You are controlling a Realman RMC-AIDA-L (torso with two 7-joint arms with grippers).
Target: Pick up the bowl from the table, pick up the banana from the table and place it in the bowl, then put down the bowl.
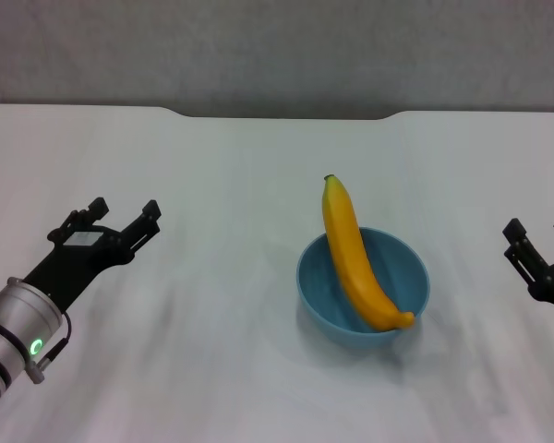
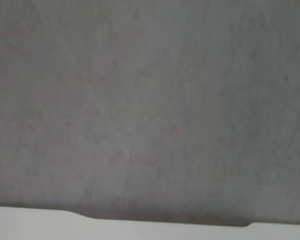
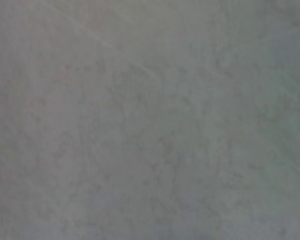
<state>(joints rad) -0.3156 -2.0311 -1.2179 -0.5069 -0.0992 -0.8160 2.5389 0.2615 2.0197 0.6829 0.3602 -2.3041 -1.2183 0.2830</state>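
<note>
Seen from the head camera: light-blue bowl resting on white desk, just right of centre. Banana lying across it, stem poking over the rim toward 11 o'clock. Left end effector at 9 o'clock, spread wide, empty. Right end effector at 3 o'clock, likewise spread, empty. Apparently final step complete; next likely only staying clear.

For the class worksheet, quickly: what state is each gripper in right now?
Left gripper: open, holding nothing, off to the left of the bowl.
Right gripper: open, holding nothing, at the right edge.
</note>
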